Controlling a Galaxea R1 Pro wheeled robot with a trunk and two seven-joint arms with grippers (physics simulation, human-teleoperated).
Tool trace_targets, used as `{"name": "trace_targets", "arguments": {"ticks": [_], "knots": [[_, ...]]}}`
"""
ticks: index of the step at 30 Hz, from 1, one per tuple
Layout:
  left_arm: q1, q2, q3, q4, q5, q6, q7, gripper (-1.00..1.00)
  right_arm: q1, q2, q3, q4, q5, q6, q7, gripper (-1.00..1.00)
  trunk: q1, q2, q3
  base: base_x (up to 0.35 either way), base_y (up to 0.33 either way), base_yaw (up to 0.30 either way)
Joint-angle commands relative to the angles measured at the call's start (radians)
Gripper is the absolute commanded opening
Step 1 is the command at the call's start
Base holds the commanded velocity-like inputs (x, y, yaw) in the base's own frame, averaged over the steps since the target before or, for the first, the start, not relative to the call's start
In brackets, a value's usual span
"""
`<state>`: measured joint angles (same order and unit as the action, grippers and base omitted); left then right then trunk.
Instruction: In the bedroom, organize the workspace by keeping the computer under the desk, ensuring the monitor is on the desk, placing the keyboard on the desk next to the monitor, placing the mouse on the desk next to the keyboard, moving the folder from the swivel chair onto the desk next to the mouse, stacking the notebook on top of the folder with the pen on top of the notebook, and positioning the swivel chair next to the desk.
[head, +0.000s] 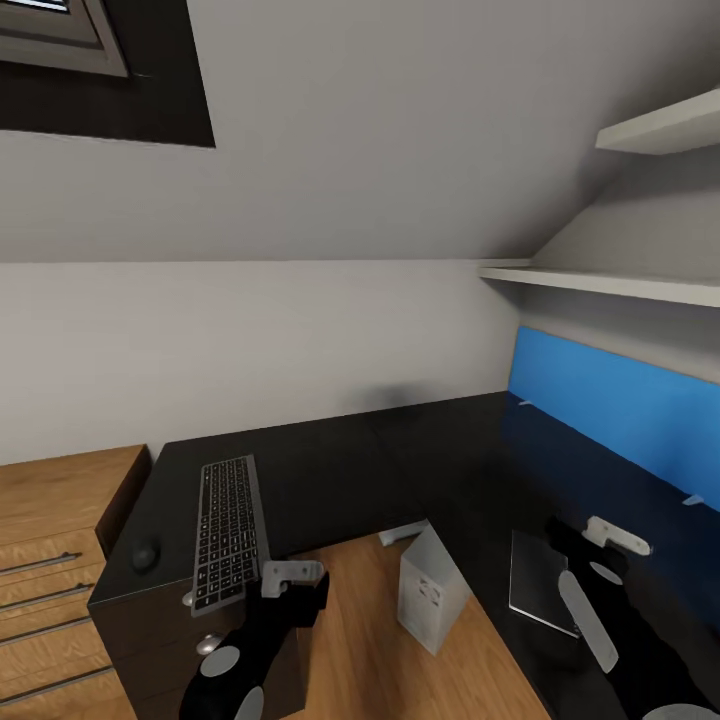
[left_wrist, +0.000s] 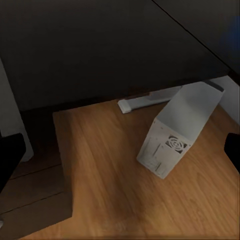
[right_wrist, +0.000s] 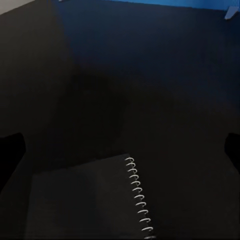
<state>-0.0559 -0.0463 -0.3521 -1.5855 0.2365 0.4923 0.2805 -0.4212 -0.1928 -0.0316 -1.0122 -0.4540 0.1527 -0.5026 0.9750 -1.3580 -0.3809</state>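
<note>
Black desk (head: 330, 470) bearing keyboard (head: 226, 532), mouse (head: 146, 555), notebook (head: 538, 580).

Black L-shaped desk (head: 380, 470) along 2 walls, blue panel (head: 620, 400) at its back edge on the right. On the left wing: keyboard (head: 226, 530) lying lengthwise, mouse (head: 145, 555) just beside it on the side toward the wooden cabinet. On the right wing: spiral-bound notebook (right_wrist: 85, 200) lying flat, apart from the panel. Below, on wood floor (left_wrist: 110, 190): white computer (left_wrist: 177, 132) standing upright, near a white desk foot (left_wrist: 147, 101).
</note>
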Motion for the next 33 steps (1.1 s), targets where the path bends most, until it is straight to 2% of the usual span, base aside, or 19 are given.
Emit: {"name": "trace_targets", "arguments": {"ticks": [1,4,8,11,14,20,28,33], "knots": [[-0.001,0.0,-0.003,-0.001,0.01,0.003,0.009,1.0,-0.001,-0.002,0.016,0.014,-0.003,0.005,0.001,1.0,0.0,-0.001,-0.001,0.0,0.0,0.0],[-0.001,0.001,-0.005,-0.001,0.01,0.001,0.009,1.0,-0.012,-0.007,0.035,0.072,0.002,0.002,0.038,1.0,0.0,-0.001,-0.001,0.0,0.0,0.0],[-0.001,0.002,-0.005,-0.001,0.002,0.001,0.009,1.0,-0.066,-0.038,0.042,0.222,0.038,-0.012,0.216,1.0,0.0,-0.001,-0.001,0.0,0.0,0.0],[-0.001,0.002,-0.005,-0.001,-0.002,0.001,0.009,1.0,-0.083,-0.052,0.04,0.271,0.044,-0.027,0.281,1.0,0.0,-0.001,-0.001,0.0,0.0,0.0],[-0.001,0.002,-0.006,-0.001,-0.008,0.001,0.009,1.0,-0.097,-0.067,0.037,0.315,0.048,-0.081,0.336,1.0,0.0,-0.001,-0.001,0.0,0.0,0.0],[-0.001,0.002,-0.005,-0.001,-0.009,0.002,0.009,1.0,-0.101,-0.069,0.04,0.294,0.052,-0.146,0.353,1.0,0.0,-0.001,-0.001,0.0,0.0,0.0],[-0.001,0.002,-0.005,-0.001,-0.01,0.002,0.009,1.0,-0.102,-0.069,0.037,0.278,0.049,-0.154,0.352,1.0,0.0,-0.001,-0.001,0.009,0.0,0.0],[-0.001,0.002,-0.001,-0.002,-0.01,0.001,0.01,1.0,-0.102,-0.065,0.024,0.277,0.044,-0.155,0.322,1.0,0.0,-0.001,-0.001,0.262,0.0,0.0]]}}
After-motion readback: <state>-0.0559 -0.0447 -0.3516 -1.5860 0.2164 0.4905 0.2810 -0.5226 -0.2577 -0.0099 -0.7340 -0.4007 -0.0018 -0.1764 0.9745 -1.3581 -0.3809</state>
